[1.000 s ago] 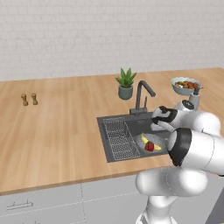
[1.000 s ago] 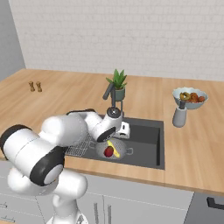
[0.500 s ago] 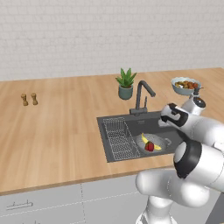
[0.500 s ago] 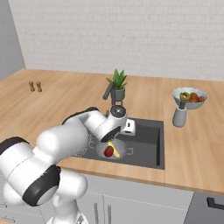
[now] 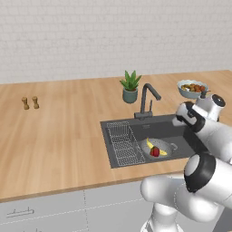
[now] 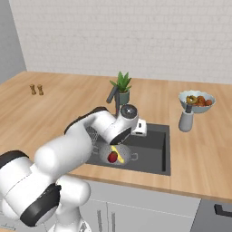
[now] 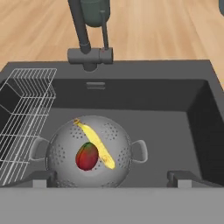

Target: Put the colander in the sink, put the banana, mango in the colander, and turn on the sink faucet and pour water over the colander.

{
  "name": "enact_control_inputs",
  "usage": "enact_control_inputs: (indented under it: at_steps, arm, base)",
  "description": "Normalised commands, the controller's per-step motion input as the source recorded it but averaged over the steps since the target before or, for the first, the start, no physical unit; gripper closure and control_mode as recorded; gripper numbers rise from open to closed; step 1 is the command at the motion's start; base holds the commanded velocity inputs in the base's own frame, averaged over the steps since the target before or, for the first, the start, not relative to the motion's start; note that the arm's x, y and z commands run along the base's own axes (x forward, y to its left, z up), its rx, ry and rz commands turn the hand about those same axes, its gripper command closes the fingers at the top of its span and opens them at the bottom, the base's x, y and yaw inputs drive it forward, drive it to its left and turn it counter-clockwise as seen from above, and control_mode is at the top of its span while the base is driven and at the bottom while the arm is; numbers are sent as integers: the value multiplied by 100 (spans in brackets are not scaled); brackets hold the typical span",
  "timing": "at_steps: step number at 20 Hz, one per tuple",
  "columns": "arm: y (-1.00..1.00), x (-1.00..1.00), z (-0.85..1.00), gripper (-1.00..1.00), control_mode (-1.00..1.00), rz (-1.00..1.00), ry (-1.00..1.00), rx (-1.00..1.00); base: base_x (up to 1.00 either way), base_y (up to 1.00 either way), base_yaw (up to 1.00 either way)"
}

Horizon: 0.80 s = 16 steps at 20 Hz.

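Colander (image 7: 89, 152) is sitting in the sink (image 7: 175, 127) toward its near edge, beside the wire rack (image 7: 24, 113), holding the banana (image 7: 97, 146) and mango (image 7: 86, 156) touching. Gripper (image 7: 111, 178) is hovering above, jaws parted, gripping nothing, facing the sink faucet (image 7: 83, 35).

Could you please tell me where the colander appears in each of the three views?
Left base view: colander in the sink, right of the wire rack.
Right base view: lower centre, partly behind the arm.
Hand view: lower centre-left.
Shared landmark: the sink faucet, behind it.
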Motion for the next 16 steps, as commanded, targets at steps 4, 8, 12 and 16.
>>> enact_control_inputs:
  at_steps: [4,8,12,16]
  arm:
    - [-4,-7,17,-100,-100,0,-10,-2]
    - [8,0,0,-100,-100,6,-9,-3]
    - [1,0,1,-100,-100,14,-12,-6]
    - [-5,0,2,-100,-100,21,-17,0]
  base:
    - [0,0,0]
    - [0,0,0]
    - [0,0,0]
    - [0,0,0]
